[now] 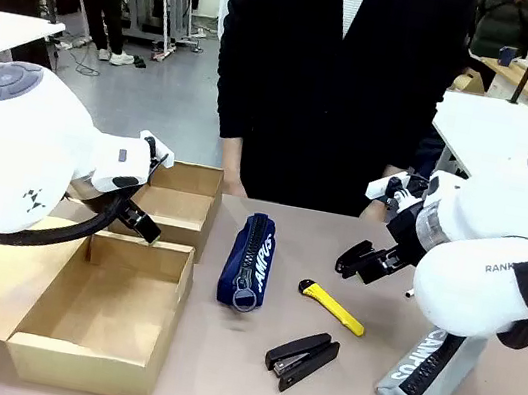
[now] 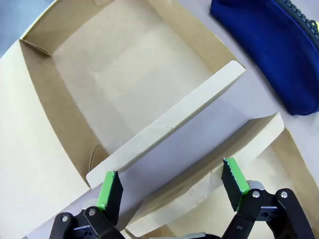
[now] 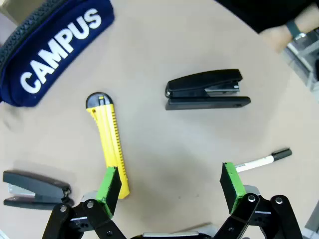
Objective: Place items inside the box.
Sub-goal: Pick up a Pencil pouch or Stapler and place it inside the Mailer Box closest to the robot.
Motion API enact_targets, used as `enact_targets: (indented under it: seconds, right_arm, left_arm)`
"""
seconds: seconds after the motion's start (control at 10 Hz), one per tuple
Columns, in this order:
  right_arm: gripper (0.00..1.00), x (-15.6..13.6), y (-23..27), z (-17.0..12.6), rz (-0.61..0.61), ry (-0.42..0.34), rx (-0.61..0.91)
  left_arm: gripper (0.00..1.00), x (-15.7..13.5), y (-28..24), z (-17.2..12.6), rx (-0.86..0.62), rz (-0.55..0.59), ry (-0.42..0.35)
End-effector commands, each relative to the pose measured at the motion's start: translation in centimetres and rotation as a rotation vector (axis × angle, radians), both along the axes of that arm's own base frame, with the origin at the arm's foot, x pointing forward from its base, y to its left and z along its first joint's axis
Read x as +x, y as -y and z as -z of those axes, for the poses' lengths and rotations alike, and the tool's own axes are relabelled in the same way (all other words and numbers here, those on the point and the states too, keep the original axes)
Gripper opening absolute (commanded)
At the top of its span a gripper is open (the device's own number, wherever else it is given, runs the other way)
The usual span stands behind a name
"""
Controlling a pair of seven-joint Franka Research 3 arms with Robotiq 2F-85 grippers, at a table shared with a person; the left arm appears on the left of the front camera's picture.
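1. Plainly, the items lie loose on the table (image 1: 214,377) beside the open cardboard box (image 1: 88,371) — navy CAMPUS pouch (image 1: 249,259), yellow utility knife (image 3: 110,139), black stapler (image 3: 207,89), marker pen (image 3: 261,160). The box floor we can see is bare, so we judge nothing packed yet.
2. Our right gripper (image 3: 172,181) hangs over the table with fingers spread and nothing between them. The knife's tail only looks close to one pad from above, so we don't read this as lining up a pick.
3. Our left gripper (image 2: 172,186) hovers over the box's upright flap (image 2: 174,129), fingers spread and empty — whether it touches the flap we cannot tell.
4. The grey pouch (image 1: 427,377) is half hidden behind the right arm (image 1: 496,267), and the left arm (image 1: 9,145) covers part of the box. A second stapler (image 3: 35,188) sits near the right wrist view's edge.
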State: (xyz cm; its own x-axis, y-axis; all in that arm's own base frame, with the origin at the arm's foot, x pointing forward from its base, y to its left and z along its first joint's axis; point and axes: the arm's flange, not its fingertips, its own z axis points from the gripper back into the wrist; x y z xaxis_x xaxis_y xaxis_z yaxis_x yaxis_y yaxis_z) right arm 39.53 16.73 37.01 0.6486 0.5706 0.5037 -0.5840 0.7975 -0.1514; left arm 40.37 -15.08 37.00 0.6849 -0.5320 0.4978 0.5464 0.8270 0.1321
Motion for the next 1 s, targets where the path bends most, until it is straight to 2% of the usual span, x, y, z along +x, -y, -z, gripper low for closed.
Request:
enact_targets:
  seconds: [0.0,0.9]
  right_arm:
    - [1.00,0.00,0.00,0.00,0.000,0.000,0.000]
    - [1.00,0.00,0.00,0.00,0.000,0.000,0.000]
  left_arm:
    - [1.00,0.00,0.00,0.00,0.000,0.000,0.000]
    - [1.00,0.00,0.00,0.00,0.000,0.000,0.000]
